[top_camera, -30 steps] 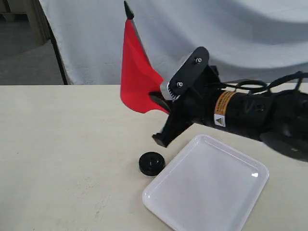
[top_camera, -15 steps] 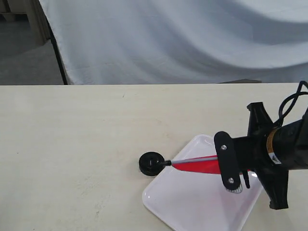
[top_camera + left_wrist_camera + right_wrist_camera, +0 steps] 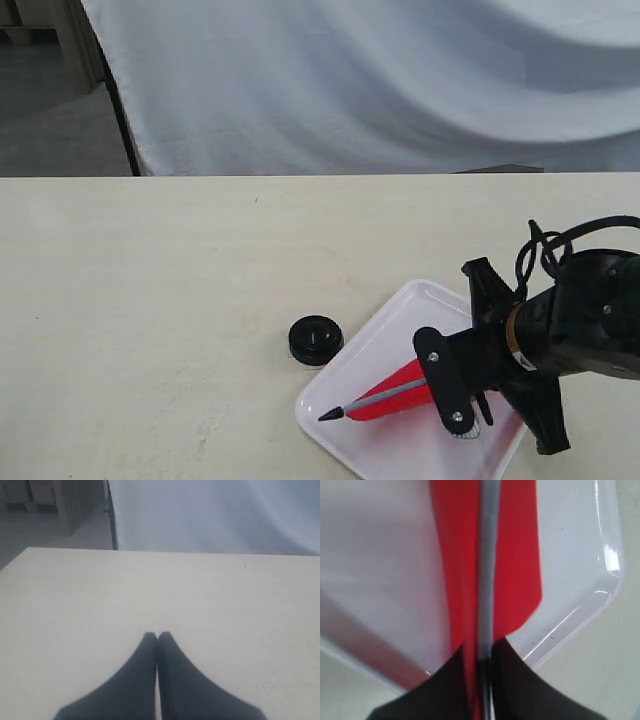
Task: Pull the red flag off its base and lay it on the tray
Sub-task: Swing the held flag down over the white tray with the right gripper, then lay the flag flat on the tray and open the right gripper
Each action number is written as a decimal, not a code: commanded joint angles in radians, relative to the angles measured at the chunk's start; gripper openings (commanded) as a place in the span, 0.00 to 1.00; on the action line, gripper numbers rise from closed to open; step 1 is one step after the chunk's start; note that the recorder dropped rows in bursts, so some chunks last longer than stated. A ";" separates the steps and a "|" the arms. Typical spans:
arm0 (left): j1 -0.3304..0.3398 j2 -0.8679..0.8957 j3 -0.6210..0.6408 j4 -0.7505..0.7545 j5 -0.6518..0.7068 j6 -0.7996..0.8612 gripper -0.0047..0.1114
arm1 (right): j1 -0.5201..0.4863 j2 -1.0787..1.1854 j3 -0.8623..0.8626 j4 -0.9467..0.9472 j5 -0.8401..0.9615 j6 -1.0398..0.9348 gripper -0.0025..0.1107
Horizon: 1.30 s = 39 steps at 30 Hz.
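The red flag (image 3: 398, 393) lies nearly flat over the white tray (image 3: 400, 320), its black pointed tip (image 3: 328, 414) toward the tray's near-left corner. My right gripper (image 3: 470, 400) is shut on the pole's lower end, low over the tray. In the right wrist view the grey pole (image 3: 487, 570) and red cloth (image 3: 455, 565) run out from between the fingers (image 3: 445, 685) of the right gripper (image 3: 481, 652) across the tray (image 3: 580, 555). The round black base (image 3: 316, 339) stands by itself just left of the tray. My left gripper (image 3: 157, 635) is shut over bare table, holding nothing.
A white cloth backdrop (image 3: 380, 80) hangs behind the pale tabletop (image 3: 150, 280). The table's far edge (image 3: 150, 550) shows in the left wrist view. The right arm's cable (image 3: 560, 240) loops above its wrist.
The right gripper has swung the flag from upright above the base down to lying over the tray, and in the last half second turned its tip away from the base toward the near-left corner.
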<state>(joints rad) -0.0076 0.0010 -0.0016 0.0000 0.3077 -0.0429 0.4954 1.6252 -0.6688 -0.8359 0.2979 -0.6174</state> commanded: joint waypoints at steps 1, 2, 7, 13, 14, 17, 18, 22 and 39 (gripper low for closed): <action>-0.009 -0.001 0.002 0.000 -0.009 0.001 0.04 | -0.002 0.012 -0.015 -0.012 -0.018 0.147 0.35; -0.009 -0.001 0.002 0.000 -0.009 0.001 0.04 | -0.002 0.012 -0.015 -0.012 -0.022 0.170 0.44; -0.009 -0.001 0.002 0.000 -0.009 0.001 0.04 | -0.002 0.010 -0.015 -0.008 -0.027 0.218 0.68; -0.009 -0.001 0.002 0.000 -0.009 0.001 0.04 | -0.002 -0.017 -0.015 0.005 -0.027 0.285 0.68; -0.009 -0.001 0.002 0.000 -0.009 0.001 0.04 | -0.002 -0.025 -0.015 0.018 -0.027 0.285 0.68; -0.009 -0.001 0.002 0.000 -0.009 0.001 0.04 | -0.002 -0.052 -0.015 0.031 -0.027 0.299 0.68; -0.009 -0.001 0.002 0.000 -0.009 0.001 0.04 | -0.002 -0.063 -0.015 0.031 -0.027 0.305 0.68; -0.009 -0.001 0.002 0.000 -0.009 0.001 0.04 | -0.002 -0.109 -0.015 0.031 -0.027 0.370 0.56; -0.009 -0.001 0.002 0.000 -0.009 0.001 0.04 | -0.005 -0.211 -0.046 0.028 -0.085 1.138 0.02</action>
<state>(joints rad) -0.0076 0.0010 -0.0016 0.0000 0.3077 -0.0429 0.4954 1.4064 -0.6949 -0.8060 0.1497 0.4354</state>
